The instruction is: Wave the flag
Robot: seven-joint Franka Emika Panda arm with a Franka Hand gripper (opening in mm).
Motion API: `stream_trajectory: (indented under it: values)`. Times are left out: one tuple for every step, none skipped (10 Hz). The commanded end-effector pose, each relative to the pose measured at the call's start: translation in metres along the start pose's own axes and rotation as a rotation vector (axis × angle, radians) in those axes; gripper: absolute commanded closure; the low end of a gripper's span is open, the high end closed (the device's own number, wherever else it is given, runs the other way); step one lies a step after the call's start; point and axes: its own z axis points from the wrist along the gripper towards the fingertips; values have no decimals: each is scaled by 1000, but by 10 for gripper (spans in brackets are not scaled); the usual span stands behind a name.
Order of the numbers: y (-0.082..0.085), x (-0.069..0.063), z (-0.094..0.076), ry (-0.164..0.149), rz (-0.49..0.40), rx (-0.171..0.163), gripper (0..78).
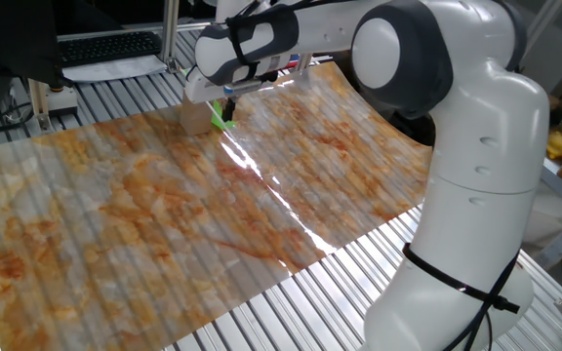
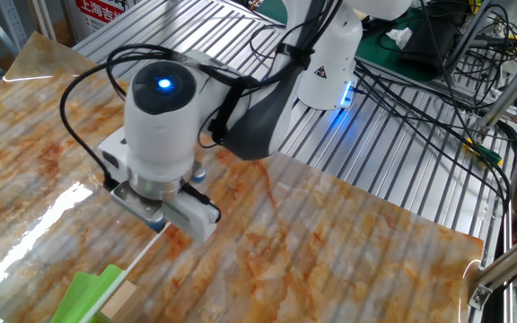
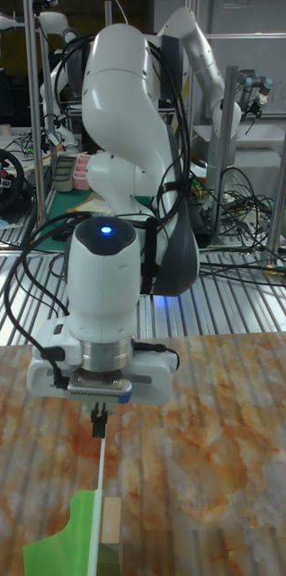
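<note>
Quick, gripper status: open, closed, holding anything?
Gripper: closed, holding nothing.

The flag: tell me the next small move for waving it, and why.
Probably opening the gripper to take hold of the stick. In the tall fixed view the pincer appears shut and empty beside the thin stick, with the flag hanging low beside the wooden block. Once it is held, keep the swing small, perhaps after a slight lift, so that the green cloth clears the block.
</note>
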Motion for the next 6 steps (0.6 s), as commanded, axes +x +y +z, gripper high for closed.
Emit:
stream_trajectory:
  values:
    - [-3,-10,4,-18,14,-37,776]
    - [-2,-11,4,-19,14,-38,776]
    - [-2,-11,4,-19,18,-38,776]
    - [-2,-12,3,-18,20,-40,776]
    - [-2,-12,3,-15,27,-41,776]
    - [-2,-12,3,-9,24,-41,776]
